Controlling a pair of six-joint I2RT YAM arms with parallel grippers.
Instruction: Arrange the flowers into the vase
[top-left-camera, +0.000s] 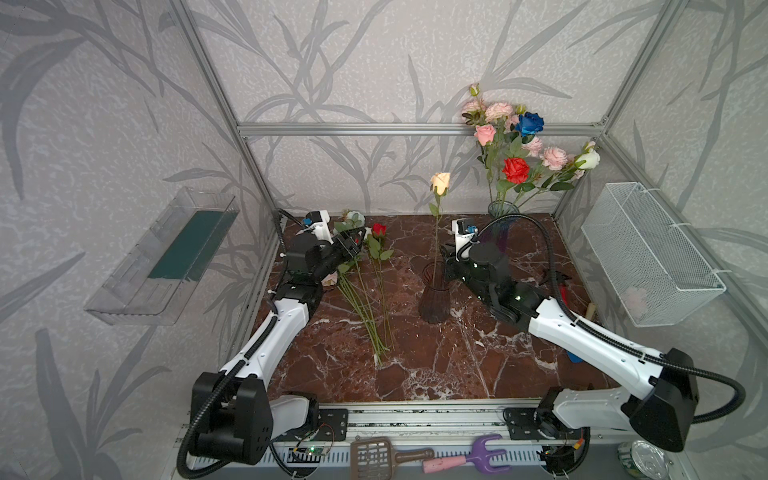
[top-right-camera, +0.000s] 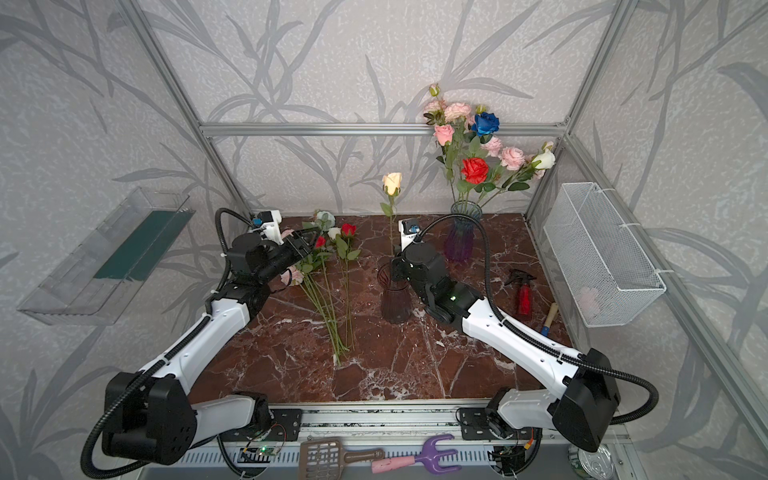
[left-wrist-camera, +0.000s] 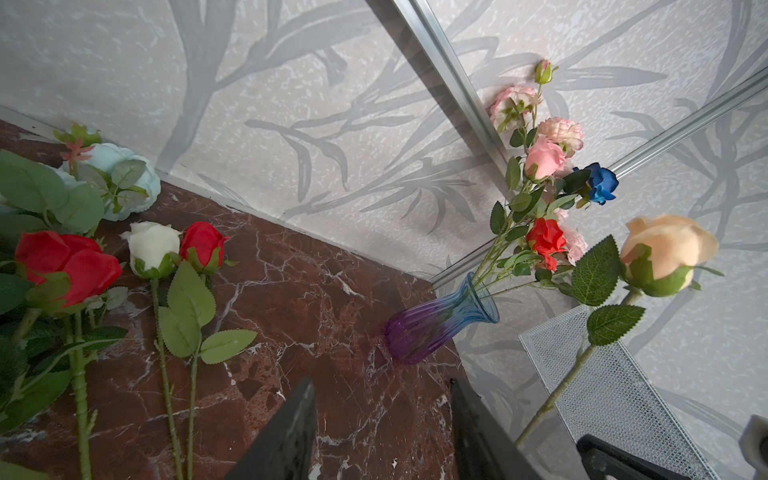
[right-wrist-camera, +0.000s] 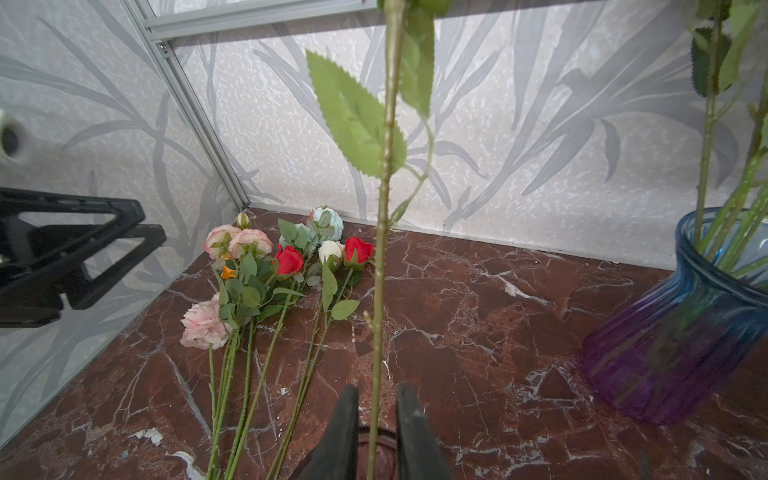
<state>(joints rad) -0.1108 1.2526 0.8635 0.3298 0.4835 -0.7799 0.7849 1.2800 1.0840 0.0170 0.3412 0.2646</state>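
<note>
Peach in colour, the rose (top-left-camera: 440, 183) stands upright with its stem (right-wrist-camera: 384, 145) in the dark glass vase (top-left-camera: 434, 299) in the middle of the marble table (top-left-camera: 457, 365). The right gripper (right-wrist-camera: 377, 392) is just above the vase mouth. In the right wrist view its jaws stand a little apart, one on each side of the stem with a thin gap between, so I judge the rose is released and not pinched. To do this step well, the jaws should part somewhat more. Then the gripper should draw back along its own line, not sideways, because a finger that catches the stem or a leaf (right-wrist-camera: 353, 112) could tilt the rose or tip the narrow vase. The left gripper (left-wrist-camera: 382, 384) hangs unclenched and empty over the other flowers (top-left-camera: 365, 299), which lie on the table to the left of the vase.
</note>
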